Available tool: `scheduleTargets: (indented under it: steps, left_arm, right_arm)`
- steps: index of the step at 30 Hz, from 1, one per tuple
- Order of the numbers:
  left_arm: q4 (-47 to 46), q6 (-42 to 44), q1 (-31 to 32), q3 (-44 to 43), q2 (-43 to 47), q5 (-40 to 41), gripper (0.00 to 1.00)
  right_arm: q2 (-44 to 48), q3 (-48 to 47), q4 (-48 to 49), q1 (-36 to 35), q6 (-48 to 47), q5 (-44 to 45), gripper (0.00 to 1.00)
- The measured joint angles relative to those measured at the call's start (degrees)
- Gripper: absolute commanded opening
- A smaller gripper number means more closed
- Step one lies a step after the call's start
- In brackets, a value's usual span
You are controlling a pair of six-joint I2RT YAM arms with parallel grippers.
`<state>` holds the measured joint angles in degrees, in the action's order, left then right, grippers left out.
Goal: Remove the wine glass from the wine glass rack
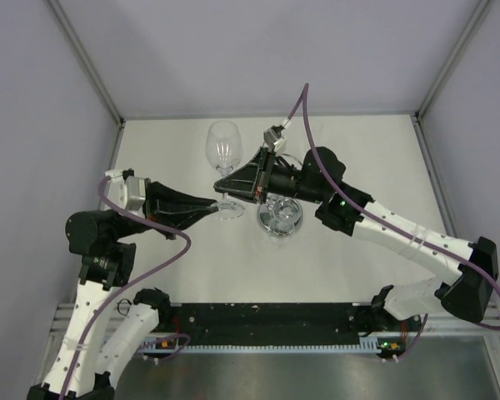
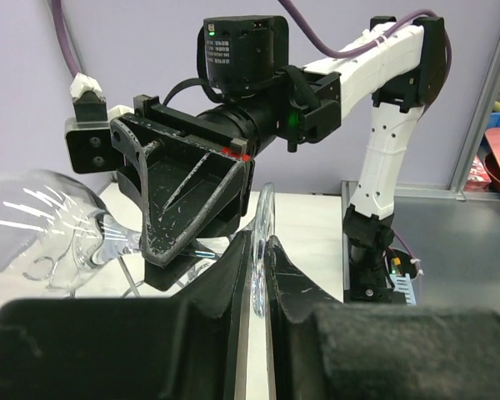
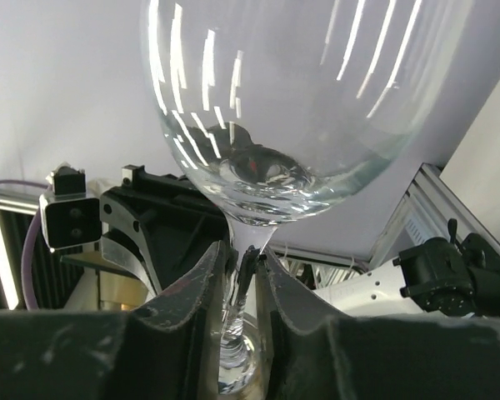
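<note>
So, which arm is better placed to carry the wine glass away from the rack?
Right, probably. The right fingers enclose the wine glass stem just under the bowl, near the weight. The left fingers pinch only the thin rim of the foot.

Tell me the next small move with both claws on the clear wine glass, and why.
Probably open the left claw a little. It pinches the edge of the foot of the clear wine glass, while the right claw is shut around the stem just under the bowl, so the right arm can likely carry the glass alone.
</note>
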<state>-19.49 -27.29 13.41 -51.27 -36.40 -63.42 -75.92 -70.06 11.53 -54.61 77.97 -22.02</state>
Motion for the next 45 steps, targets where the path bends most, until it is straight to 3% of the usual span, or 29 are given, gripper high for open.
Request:
scheduleTargets:
  steps: [2,7,9,12,14,24,31,39,45]
  left_arm:
    - [-0.85,0.48,0.26,0.85,0.17,-0.09,0.00]
    - [-2.36,2.03,0.68,1.77,0.31,-0.17,0.04]
    - [-2.64,2.43,0.79,1.99,0.31,-0.09,0.16]
    - [-2.75,2.69,0.96,2.14,0.31,0.07,0.49]
    - [-2.01,2.58,1.20,2.14,0.28,0.48,0.55]
    - [9.07,0.66,1.31,1.62,2.49,1.88,0.65]
    - [13.77,-2.23,1.31,-0.50,4.00,1.66,0.64]
    - [16.90,-14.25,1.31,-8.00,-5.25,2.58,0.58]
    - [16.35,-24.98,1.31,-7.48,-11.13,3.19,0.65]
  right_arm:
    - [-0.11,0.00,0.39,0.02,0.85,0.24,0.00]
    - [-0.26,0.00,1.01,0.02,1.99,0.37,0.00]
    - [-0.26,0.00,0.96,0.02,2.01,0.46,0.00]
    - [-0.26,0.00,0.92,0.02,1.75,0.50,0.00]
    - [-0.26,0.00,0.59,-0.11,0.57,0.15,0.00]
    - [1.53,0.04,-7.37,0.94,-7.43,-0.68,0.00]
    - [9.09,0.76,-13.00,5.33,-14.80,-2.49,0.00]
    - [17.73,-0.15,-31.71,5.66,-33.07,1.53,0.00]
    - [22.69,-0.96,-45.90,5.60,-47.43,4.13,0.00]
